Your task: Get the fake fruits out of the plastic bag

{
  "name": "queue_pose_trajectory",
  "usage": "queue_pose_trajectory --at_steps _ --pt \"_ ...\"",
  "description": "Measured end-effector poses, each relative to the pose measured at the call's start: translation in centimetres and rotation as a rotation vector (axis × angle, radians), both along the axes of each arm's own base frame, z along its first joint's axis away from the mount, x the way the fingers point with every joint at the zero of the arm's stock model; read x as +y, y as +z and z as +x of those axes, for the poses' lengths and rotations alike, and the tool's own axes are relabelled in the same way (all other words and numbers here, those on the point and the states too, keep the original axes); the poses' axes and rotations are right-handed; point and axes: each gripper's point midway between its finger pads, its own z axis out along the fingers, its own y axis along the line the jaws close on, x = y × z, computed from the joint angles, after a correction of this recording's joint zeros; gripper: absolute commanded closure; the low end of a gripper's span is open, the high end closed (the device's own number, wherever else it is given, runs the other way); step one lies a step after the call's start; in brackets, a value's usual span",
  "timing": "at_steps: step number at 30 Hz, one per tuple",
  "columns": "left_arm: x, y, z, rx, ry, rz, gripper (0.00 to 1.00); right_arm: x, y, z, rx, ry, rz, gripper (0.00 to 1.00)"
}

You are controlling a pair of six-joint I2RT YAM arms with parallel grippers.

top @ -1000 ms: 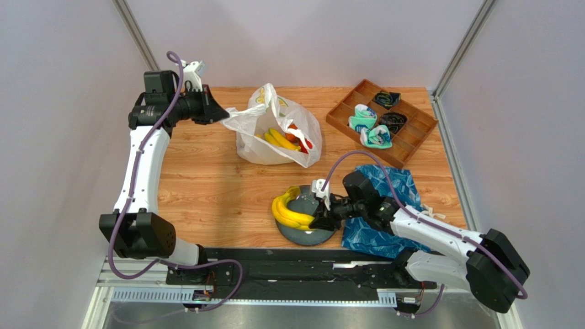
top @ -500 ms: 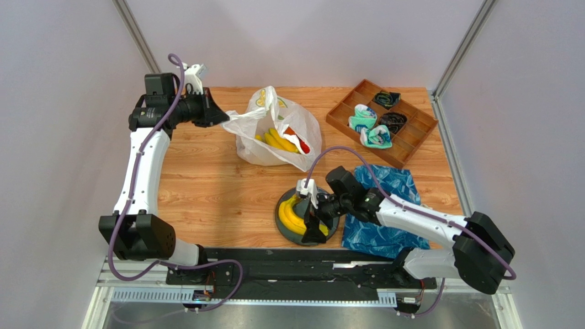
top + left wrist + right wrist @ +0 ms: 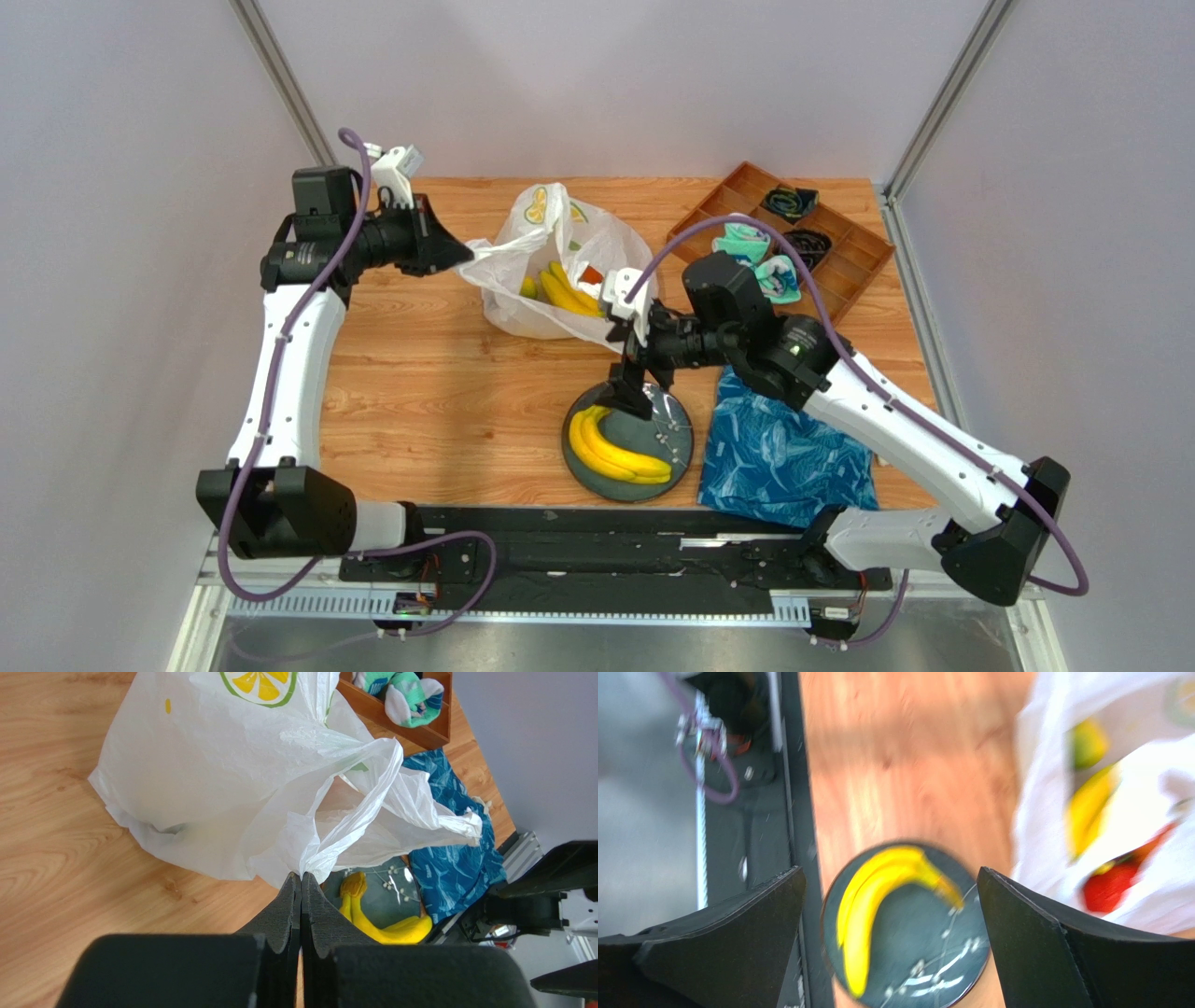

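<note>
Left gripper, jaws pinched on a handle of the white plastic bag, yellow banana bunch on a dark plate beyond, wooden worktop beneath

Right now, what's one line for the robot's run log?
left gripper: shut on plastic bag handle | right gripper: open, empty, above plate | banana bunch: on plate | other fake fruits: in bag

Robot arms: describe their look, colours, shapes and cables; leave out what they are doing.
Both the left arm and the right arm have smooth white shells between bulky black joint housings. A purple cable loops loosely along each. A small white bracket sits at each wrist. The left gripper and right gripper are matte black, with wedge-shaped fingers tapering to the tips.
</note>
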Motion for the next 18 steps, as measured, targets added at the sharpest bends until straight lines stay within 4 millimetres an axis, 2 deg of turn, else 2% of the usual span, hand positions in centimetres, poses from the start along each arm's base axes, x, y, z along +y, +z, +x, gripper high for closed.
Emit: queue_pose_trajectory --at_steps 2,5,6,7,8,12,14,18 --pt "-0.1 -0.3 -1.1 0.004 -0.001 -0.006 1.00 1.1 2.1 1.5 -0.032 -0.030 0.039 0.07" --pt "-0.2 -0.4 -2.5 -0.004 -0.002 -0.011 1.00 1.7 2.5 3.9 -0.087 -0.107 0.044 0.11" --pt "-0.3 -0.3 -2.9 -0.008 -0.002 -0.012 1.00 1.9 2.2 4.9 -0.105 -0.136 0.033 0.16" --pt "-0.3 -0.2 -3.4 -0.013 -0.003 -0.013 1.00 2.2 1.8 6.0 -0.121 -0.163 0.014 0.16" --pt "-0.3 -0.2 -3.6 -0.017 -0.004 -0.013 1.00 2.5 1.5 6.8 -0.133 -0.176 0.004 0.16" --pt "-0.4 0.6 -4.7 -0.046 -0.008 -0.012 1.00 3.6 -0.5 12.4 -0.265 -0.290 -0.091 0.13" --pt "-0.4 0.8 -4.9 -0.053 -0.009 -0.011 1.00 3.4 -1.8 14.7 -0.333 -0.345 -0.152 0.14" --pt "-0.4 0.8 -5.0 -0.052 -0.009 -0.009 1.00 2.3 -3.0 17.5 -0.440 -0.403 -0.251 0.17"
